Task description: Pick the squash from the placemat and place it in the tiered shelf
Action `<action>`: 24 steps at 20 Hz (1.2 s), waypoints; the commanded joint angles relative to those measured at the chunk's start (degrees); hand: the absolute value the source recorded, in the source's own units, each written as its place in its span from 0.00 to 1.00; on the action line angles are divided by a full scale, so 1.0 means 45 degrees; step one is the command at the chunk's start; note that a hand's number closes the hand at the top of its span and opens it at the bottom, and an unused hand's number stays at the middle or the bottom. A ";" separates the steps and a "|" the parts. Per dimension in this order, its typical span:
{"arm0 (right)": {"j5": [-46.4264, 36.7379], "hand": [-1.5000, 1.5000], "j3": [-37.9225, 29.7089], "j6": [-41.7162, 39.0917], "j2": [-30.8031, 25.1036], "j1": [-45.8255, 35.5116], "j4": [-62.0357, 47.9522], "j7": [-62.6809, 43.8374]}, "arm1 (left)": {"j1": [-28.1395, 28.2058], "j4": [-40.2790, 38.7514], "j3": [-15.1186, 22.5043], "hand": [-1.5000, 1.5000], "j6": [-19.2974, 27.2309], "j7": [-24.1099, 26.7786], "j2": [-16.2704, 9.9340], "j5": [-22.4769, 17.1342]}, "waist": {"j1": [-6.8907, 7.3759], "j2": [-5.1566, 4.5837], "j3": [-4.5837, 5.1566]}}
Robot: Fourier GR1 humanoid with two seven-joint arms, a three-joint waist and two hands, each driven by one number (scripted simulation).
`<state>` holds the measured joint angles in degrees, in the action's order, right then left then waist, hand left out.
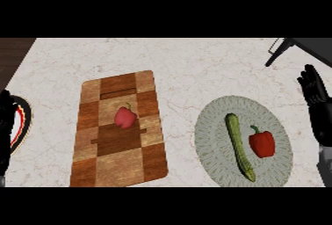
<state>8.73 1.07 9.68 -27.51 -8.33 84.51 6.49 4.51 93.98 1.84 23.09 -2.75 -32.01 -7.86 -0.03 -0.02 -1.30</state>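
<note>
Squash: I count one, with one red pepper, on my placemat. Right hand rests open, fingers up; left hand unclear.

Pale marble-like surface, smooth with faint veins. On it, a wooden board in a checker of light and dark grain, matt. The round grey-green placemat looks woven, finely patterned. Red pepper glossy; long green squash duller, slightly rough-skinned.

Kitchen, marble counter, wooden cutting board, vegetables on a round placemat
</note>
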 commanded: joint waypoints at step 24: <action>-1.6155 0.00 0.4900 0.4490 0.4443 0.1590 0.1752 -1.1669 | 0.0243 -0.2418 0.0024 0.50 -0.3781 0.0130 0.0733 -0.2257 | -0.0283 0.0165 0.0421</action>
<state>-54.50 23.13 38.35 -7.21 -1.68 90.47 -35.35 4.47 83.19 2.27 7.32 -3.36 -28.69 -17.48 -1.43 0.52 0.47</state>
